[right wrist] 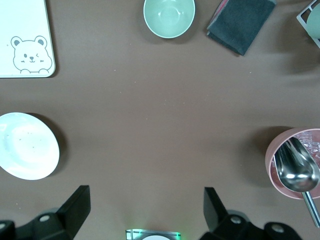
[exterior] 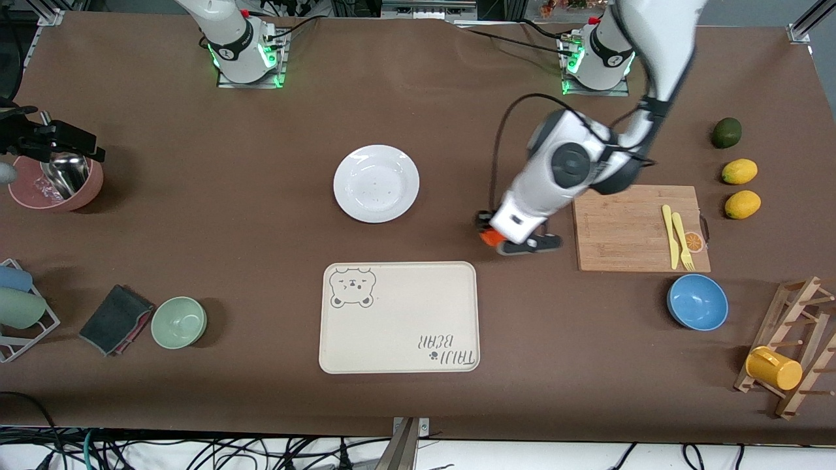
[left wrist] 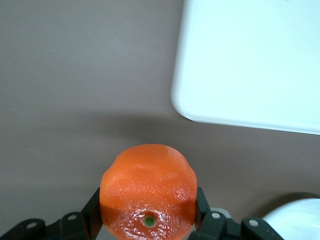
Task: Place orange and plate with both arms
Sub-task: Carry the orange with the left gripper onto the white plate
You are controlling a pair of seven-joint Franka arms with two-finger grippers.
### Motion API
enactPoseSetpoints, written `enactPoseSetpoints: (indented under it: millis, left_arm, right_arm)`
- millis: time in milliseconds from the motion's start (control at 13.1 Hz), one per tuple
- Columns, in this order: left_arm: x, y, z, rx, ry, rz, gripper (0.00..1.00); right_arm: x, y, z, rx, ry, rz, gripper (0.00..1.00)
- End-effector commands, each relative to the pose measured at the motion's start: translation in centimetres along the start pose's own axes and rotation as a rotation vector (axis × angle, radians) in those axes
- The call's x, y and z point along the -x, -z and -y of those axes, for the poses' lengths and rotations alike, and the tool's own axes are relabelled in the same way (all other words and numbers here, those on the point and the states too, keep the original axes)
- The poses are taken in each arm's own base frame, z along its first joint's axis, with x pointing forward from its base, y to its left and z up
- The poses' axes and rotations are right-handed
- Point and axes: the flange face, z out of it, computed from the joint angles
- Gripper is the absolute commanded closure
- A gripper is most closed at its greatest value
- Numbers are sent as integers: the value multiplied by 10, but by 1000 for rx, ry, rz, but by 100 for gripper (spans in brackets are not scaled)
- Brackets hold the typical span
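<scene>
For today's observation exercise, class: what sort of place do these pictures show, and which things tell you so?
Probably a robotics lab staged as a kitchen table. Two arms are bolted to the table, the left gripper shut on the orange, the right gripper waiting open. Tableware lies around: the plate, a cutting board, a blue bowl.

Probably a robotics lab: a brown-covered table [exterior: 196,365] on aluminium framing [exterior: 806,26], cables [exterior: 196,450] below, kitchen props like a cutting board [exterior: 620,228].

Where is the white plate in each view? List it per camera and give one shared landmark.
Front view: the white plate lies mid-table, farther from the camera than the bear tray.
Left wrist view: only its rim shows at the corner.
Right wrist view: at the picture's edge.
Shared landmark: the bear tray.
</scene>
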Motion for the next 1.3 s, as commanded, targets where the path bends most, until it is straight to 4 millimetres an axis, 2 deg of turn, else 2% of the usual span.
enactPoseSetpoints:
  millis: [0,153,230,306,460,613,689,766,843,919,1072,1149,1226]
  left_arm:
    - [28,-21,-84,38,92,19,100]
    - [64,-49,-136,49,131,46,100]
    - [80,-59,-157,52,151,50,100]
    - [105,-73,-176,42,145,55,100]
    - [144,-106,-191,6,107,61,100]
    - [163,-118,-201,-9,101,60,97]
    - [165,-121,-204,-8,96,59,84]
    - [164,-127,-203,-14,100,63,46]
    - [163,-128,-202,-16,100,60,0]
    - [162,-122,-202,-19,96,55,0]
    - [144,-93,-191,-64,114,63,0]
    - [130,-71,-181,-94,132,76,0]
    - [106,-38,-168,-96,164,73,0]
  right_arm:
    - [2,5,0,0,-2,-3,0]
    - [2,4,0,0,-2,-5,0]
    - [1,5,0,0,-2,-8,0]
    - [1,5,0,1,-2,-9,0]
    - [1,4,-4,1,-8,-5,0]
    - [1,1,-12,1,-20,4,0]
    - [1,2,-18,5,-32,-1,0]
    - [0,2,-22,4,-38,-6,0]
    - [0,2,-26,3,-45,-9,0]
    - [1,2,-31,2,-54,-7,0]
    - [-1,-3,-42,-4,-73,3,0]
    - [1,-2,-52,-9,-90,4,0]
    - [3,-1,-53,-7,-94,6,0]
